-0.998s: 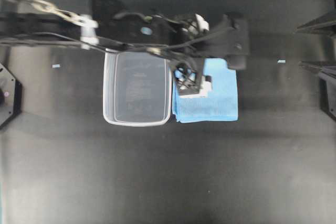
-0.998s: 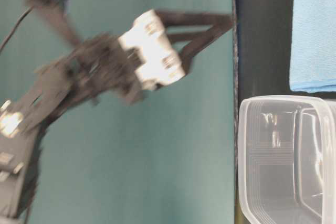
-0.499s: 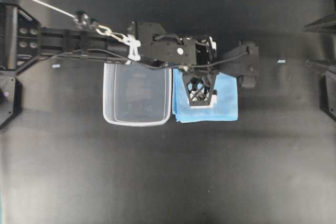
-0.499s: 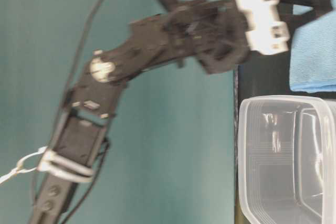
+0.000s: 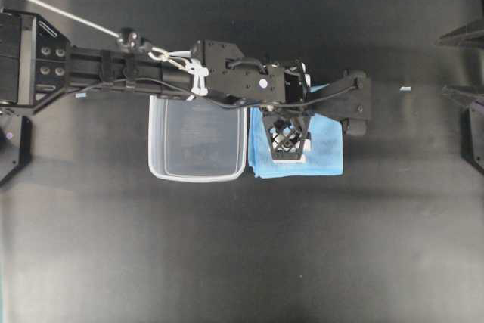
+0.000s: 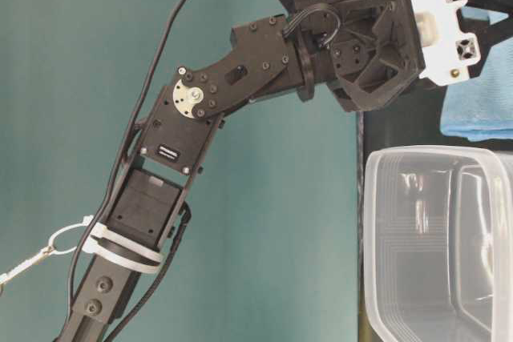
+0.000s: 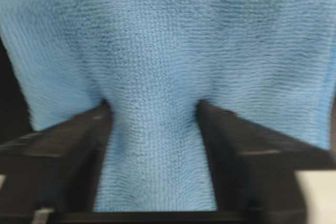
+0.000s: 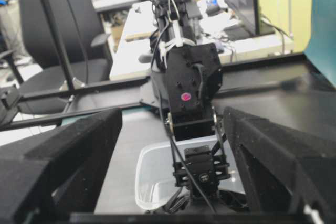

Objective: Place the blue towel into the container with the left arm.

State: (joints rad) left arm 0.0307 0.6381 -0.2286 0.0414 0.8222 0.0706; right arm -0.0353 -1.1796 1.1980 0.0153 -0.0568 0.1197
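The blue towel (image 5: 321, 149) lies flat on the black table, touching the right side of the container (image 5: 155, 138), a clear empty tub. The left arm reaches from the left across the tub's far rim. My left gripper (image 5: 287, 155) points down onto the towel's left half. In the left wrist view the towel (image 7: 168, 30) fills the frame; the left gripper (image 7: 152, 108) has its jaws apart, tips pressed into the cloth with a raised ridge between them. My right gripper (image 8: 173, 114) is open and empty, far off at the right edge.
The right gripper's pointed fingers (image 5: 454, 35) stay at the table's right edge. In the table-level view the tub (image 6: 417, 222) sits beside the towel (image 6: 481, 102), with the left arm's wrist (image 6: 361, 46) above. Two small tape marks (image 5: 405, 88) lie on the table.
The left arm swung right over the tub's far rim and came down; its gripper went from above the towel's left edge to pressing into the towel. Towel and tub stayed put.
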